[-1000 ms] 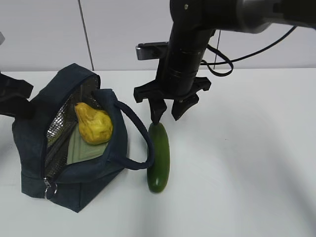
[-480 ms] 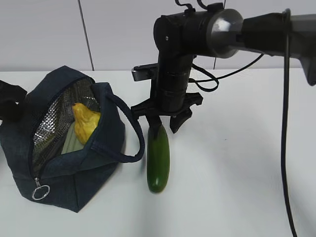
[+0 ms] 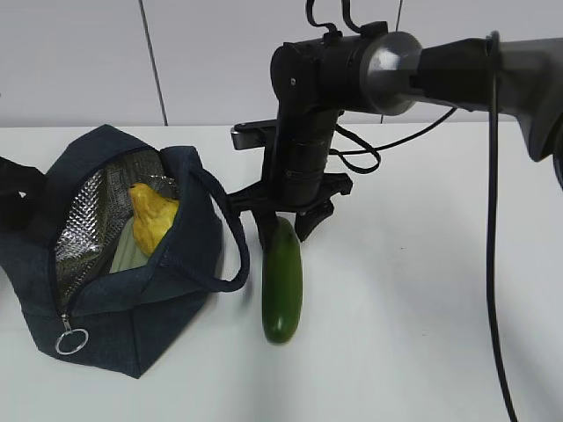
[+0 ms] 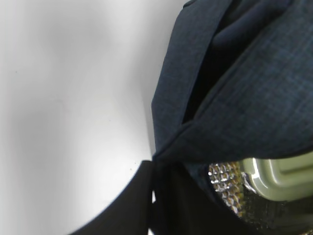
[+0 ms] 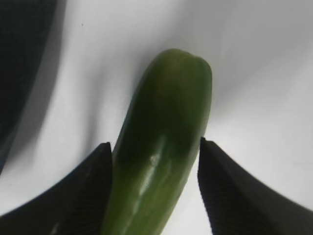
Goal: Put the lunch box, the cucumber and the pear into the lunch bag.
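The navy lunch bag (image 3: 132,325) stands at the left with its zipper open. Inside it the yellow pear (image 3: 151,218) rests on the pale green lid of the lunch box (image 3: 126,252). The dark green cucumber (image 3: 282,286) lies on the table just right of the bag's loop handle. My right gripper (image 3: 283,227) points down over the cucumber's far end, open, one finger on each side of it (image 5: 155,152). My left gripper (image 4: 155,169) is shut on the bag's fabric edge (image 4: 254,98), with the lunch box (image 4: 279,174) showing beyond it.
The bag's loop handle (image 3: 230,255) hangs close beside the cucumber. A metal ring pull (image 3: 69,340) dangles at the bag's near corner. White table (image 3: 422,308) stretches to the right, with a white wall behind.
My right gripper has come down and now straddles the cucumber's far end. The bag's left side has been drawn left, and its mouth gapes wider.
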`<control>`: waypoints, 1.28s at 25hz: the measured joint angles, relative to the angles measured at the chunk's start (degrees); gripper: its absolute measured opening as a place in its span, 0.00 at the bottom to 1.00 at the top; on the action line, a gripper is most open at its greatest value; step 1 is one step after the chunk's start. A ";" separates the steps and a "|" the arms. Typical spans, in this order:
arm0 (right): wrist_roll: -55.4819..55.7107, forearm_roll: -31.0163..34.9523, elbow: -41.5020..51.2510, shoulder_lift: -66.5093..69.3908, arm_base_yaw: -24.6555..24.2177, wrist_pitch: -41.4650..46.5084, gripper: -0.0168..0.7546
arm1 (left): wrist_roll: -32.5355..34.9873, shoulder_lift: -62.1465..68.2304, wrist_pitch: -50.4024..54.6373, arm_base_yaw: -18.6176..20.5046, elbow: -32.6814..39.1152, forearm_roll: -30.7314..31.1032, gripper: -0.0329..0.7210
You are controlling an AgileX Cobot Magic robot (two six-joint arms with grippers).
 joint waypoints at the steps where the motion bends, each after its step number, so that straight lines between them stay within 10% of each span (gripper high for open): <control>1: -0.11 0.00 0.00 0.14 0.00 -0.13 0.62 | -0.04 0.00 0.00 0.00 0.00 0.00 0.07; 32: -3.78 -4.85 -0.26 1.68 0.00 2.25 0.59 | -0.04 0.36 0.00 0.00 0.00 -0.16 0.07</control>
